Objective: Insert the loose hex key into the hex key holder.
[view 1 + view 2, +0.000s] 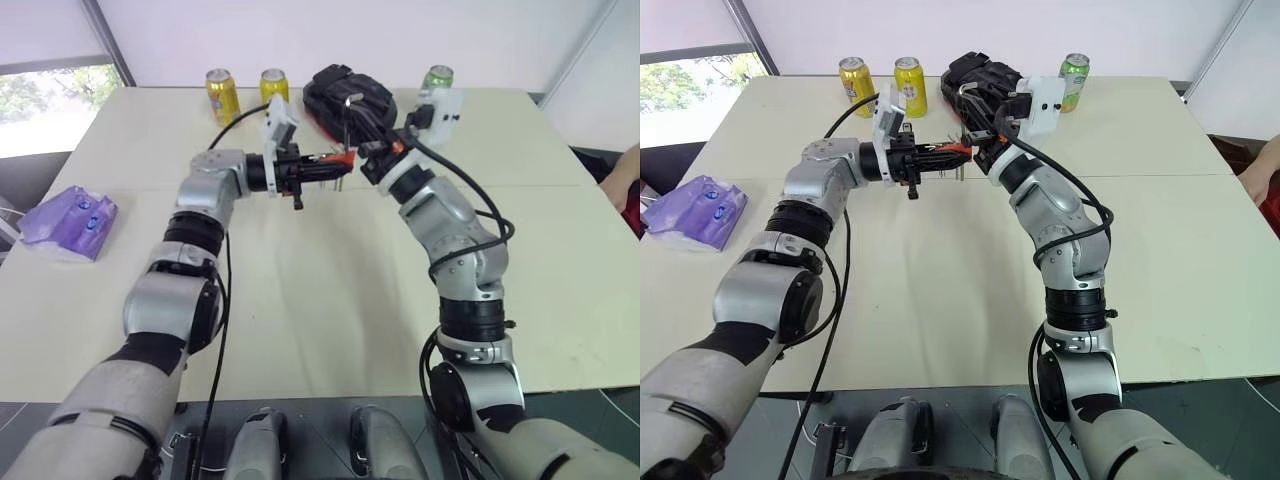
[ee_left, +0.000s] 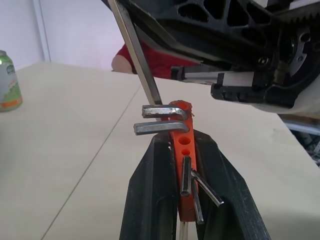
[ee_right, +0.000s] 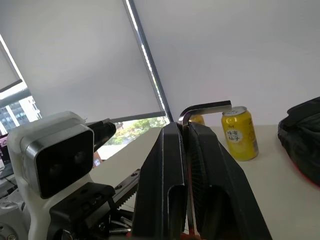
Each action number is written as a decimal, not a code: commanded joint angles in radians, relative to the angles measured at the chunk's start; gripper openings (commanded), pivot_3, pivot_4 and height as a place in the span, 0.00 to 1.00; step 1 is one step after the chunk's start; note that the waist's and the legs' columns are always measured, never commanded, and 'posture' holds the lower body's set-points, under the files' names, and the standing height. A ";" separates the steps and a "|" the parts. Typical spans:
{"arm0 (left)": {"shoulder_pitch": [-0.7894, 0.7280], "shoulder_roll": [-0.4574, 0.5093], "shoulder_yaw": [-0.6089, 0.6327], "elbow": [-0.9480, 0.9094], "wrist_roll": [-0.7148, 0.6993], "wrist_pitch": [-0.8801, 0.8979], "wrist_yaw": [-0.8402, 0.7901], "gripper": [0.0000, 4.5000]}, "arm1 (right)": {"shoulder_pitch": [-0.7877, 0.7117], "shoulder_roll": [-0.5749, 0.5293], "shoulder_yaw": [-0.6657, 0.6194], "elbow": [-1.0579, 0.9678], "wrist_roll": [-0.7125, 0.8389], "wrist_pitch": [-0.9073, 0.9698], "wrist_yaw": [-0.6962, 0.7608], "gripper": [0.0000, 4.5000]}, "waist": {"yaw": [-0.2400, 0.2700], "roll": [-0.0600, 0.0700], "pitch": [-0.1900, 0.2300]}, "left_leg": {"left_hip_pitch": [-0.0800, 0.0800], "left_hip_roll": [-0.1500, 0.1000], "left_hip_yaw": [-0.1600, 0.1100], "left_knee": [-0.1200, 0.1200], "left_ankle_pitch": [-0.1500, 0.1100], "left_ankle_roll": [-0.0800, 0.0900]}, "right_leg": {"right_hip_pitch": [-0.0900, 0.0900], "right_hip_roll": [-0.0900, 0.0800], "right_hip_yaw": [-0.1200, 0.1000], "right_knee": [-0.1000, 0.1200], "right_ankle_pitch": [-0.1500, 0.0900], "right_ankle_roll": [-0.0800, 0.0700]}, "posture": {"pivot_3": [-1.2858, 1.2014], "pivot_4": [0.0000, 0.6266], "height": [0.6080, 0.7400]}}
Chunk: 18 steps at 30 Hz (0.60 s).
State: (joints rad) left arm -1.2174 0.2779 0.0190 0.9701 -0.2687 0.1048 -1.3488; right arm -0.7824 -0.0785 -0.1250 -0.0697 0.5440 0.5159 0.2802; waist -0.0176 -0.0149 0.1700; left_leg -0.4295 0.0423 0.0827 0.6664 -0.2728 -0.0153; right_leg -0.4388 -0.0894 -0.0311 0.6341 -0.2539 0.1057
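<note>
My left gripper (image 2: 182, 141) is shut on the red-orange hex key holder (image 2: 183, 150), held level above the table with a few grey keys sticking out of it. My right gripper (image 3: 186, 129) is shut on the loose hex key (image 3: 206, 107), an L-shaped grey rod with its bent end above the fingers. From the head, both grippers meet over the far middle of the table, the holder (image 1: 343, 158) just left of the right gripper (image 1: 362, 148). The loose hex key's (image 2: 134, 47) straight shaft slants down to the holder's outer end, beside two bent keys; whether its tip sits in a hole is hidden.
Two yellow cans (image 1: 222, 95) (image 1: 274, 87), a black bag (image 1: 340, 88) and a green can (image 1: 438, 77) stand along the table's far edge behind the grippers. A purple packet (image 1: 70, 222) lies at the left edge. A person's arm (image 1: 622, 178) shows at the right.
</note>
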 commanded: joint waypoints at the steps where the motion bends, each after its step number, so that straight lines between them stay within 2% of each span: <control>1: 0.008 0.015 0.000 -0.035 0.003 0.003 -0.023 0.00 | -0.023 -0.005 -0.005 -0.040 0.001 -0.029 0.000 0.01 | 0.000 0.000 0.000 | 0.000 0.000 0.000 0.000 0.000 0.000 | 0.000 0.000 0.000 0.000 0.000 0.000 | 0.52 0.24 1.00; 18: -0.002 0.011 0.019 -0.013 0.010 -0.022 0.017 0.00 | -0.001 0.008 0.009 -0.046 0.002 -0.023 0.006 0.01 | 0.000 0.000 0.000 | 0.000 0.000 0.000 0.001 0.000 0.000 | 0.000 0.000 0.000 0.001 0.000 0.000 | 0.52 0.24 1.00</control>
State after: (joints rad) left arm -1.1894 0.2909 0.0205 0.9708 -0.2506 0.0993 -1.3327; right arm -0.7799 -0.0775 -0.1210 -0.0697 0.5354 0.5090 0.2827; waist -0.0178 -0.0149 0.1700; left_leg -0.4293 0.0423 0.0825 0.6673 -0.2727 -0.0156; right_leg -0.4384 -0.0894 -0.0311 0.6349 -0.2538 0.1058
